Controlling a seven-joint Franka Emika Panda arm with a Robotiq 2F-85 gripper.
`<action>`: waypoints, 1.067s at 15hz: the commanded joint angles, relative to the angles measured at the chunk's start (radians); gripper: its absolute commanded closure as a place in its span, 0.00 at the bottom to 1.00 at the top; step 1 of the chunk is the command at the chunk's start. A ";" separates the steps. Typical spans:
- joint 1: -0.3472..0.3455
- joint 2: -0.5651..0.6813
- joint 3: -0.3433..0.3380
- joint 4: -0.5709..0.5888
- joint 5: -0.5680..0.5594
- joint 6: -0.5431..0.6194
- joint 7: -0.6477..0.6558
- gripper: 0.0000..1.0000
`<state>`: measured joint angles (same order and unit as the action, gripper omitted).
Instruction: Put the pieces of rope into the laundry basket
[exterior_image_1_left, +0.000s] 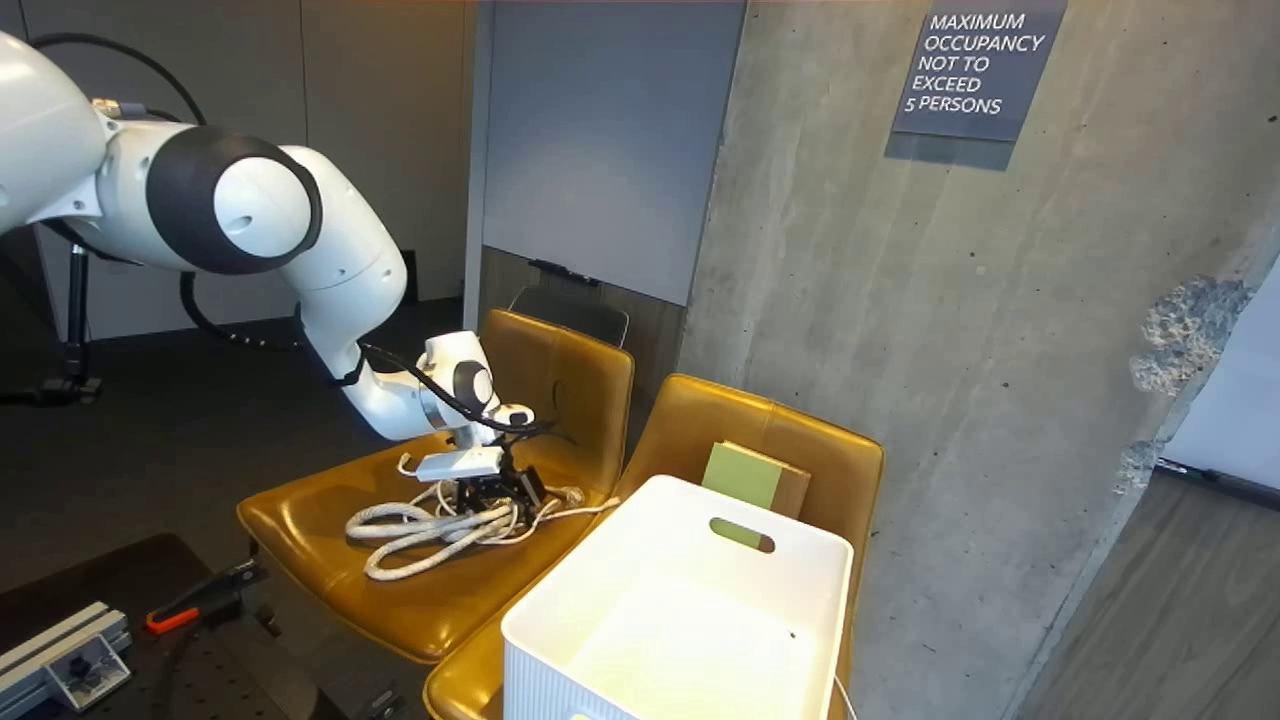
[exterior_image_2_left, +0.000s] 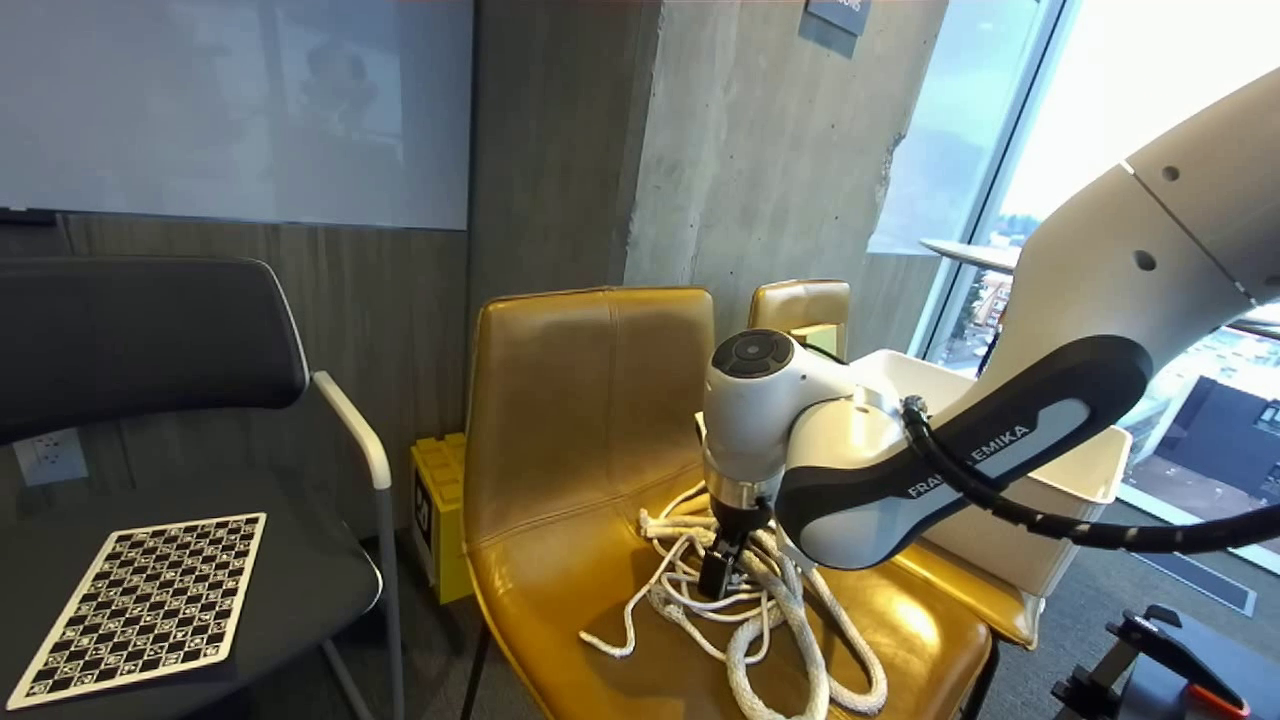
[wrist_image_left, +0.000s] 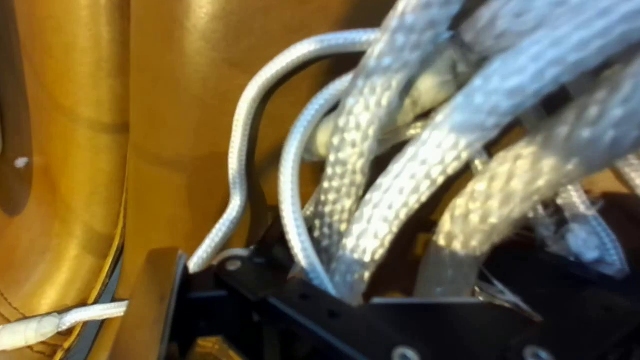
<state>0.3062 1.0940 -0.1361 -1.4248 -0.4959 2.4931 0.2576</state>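
Note:
A pile of white rope (exterior_image_1_left: 470, 525), thick and thin strands in loops, lies on a tan chair's seat; it also shows in an exterior view (exterior_image_2_left: 792, 600) and the wrist view (wrist_image_left: 410, 185). My gripper (exterior_image_1_left: 503, 498) points down into the pile, also in an exterior view (exterior_image_2_left: 718, 575). In the wrist view the left finger (wrist_image_left: 150, 300) is spread out to the side, and strands run down behind the gripper's body; the right fingertip is hidden. A thin strand passes behind the left finger to a taped end (wrist_image_left: 30, 329). The white basket (exterior_image_1_left: 560, 680) stands on the neighbouring chair, also in an exterior view (exterior_image_2_left: 1000, 555); its visible floor holds no rope.
The rope's chair (exterior_image_1_left: 300, 525) has a tall backrest close behind the arm. A green book (exterior_image_1_left: 740, 475) leans behind the basket. A dark chair (exterior_image_2_left: 150, 330) with a checkered board (exterior_image_2_left: 140, 605) and a yellow box (exterior_image_2_left: 445, 520) stand nearby. Clamps (exterior_image_1_left: 205, 595) lie on a dark table.

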 joint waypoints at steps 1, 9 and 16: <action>0.006 0.035 0.000 0.021 0.037 -0.016 -0.050 0.32; -0.005 -0.075 0.014 -0.071 0.055 -0.002 -0.123 0.93; -0.131 -0.293 0.041 -0.170 0.095 -0.071 -0.311 1.00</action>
<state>0.2351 0.9447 -0.1275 -1.5100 -0.4332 2.4760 0.0479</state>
